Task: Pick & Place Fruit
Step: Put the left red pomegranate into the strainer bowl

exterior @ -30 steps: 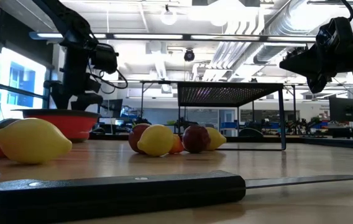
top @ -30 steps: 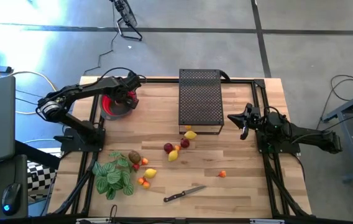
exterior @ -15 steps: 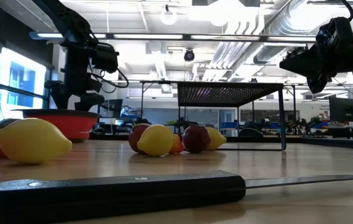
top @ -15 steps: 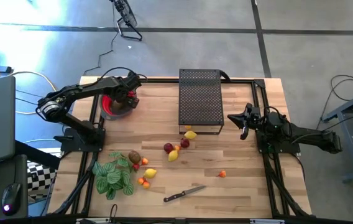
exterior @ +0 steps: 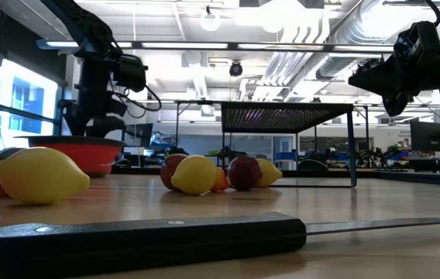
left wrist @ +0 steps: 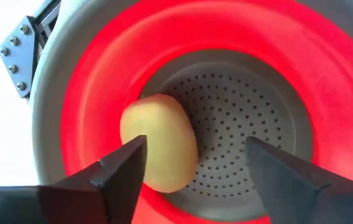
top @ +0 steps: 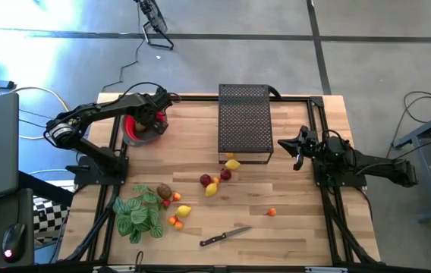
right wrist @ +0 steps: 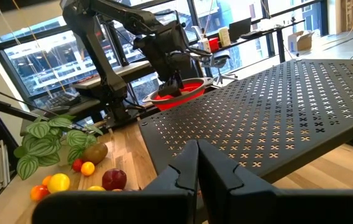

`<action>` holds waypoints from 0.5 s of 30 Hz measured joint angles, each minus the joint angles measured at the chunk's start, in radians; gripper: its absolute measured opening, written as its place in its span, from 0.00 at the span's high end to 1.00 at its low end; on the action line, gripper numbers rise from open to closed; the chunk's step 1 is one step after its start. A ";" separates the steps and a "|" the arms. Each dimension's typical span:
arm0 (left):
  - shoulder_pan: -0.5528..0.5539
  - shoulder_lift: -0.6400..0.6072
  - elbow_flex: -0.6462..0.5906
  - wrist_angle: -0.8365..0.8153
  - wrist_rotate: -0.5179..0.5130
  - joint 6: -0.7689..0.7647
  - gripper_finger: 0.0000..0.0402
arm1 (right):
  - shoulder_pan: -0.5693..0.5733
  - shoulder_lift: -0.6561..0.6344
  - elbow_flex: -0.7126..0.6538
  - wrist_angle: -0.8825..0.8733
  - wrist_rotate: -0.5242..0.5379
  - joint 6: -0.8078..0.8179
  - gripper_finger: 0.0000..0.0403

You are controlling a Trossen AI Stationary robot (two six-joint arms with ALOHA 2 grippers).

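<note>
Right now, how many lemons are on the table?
3 lemons: one by the rack, one beside the apples, one near the plant. A yellowish fruit in the bowl may be another.

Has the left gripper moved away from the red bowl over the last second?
No. In the high view the left gripper hangs over the red bowl, placed as before against the table's far-left corner.

left pincer (top: 149,121) over red bowl (top: 133,133), fruit (top: 211,186) scattered

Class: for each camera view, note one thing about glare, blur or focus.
High view: window glare washes the floor at upper left. Low view: the knife looms blurred up close. Left wrist view: the red bowl glows, its rim soft. Right wrist view: windows bright, the black mesh shelf sharp.
</note>
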 joint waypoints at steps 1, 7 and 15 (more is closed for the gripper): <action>0.000 0.000 0.002 -0.007 0.000 0.012 0.39 | 0.000 0.000 0.000 0.000 0.000 0.000 1.00; 0.000 0.000 0.102 -0.088 0.000 0.054 0.52 | 0.000 0.000 0.000 0.000 0.002 0.000 1.00; 0.000 0.000 0.300 -0.161 0.003 0.136 0.62 | 0.000 0.000 0.000 0.000 0.003 0.000 1.00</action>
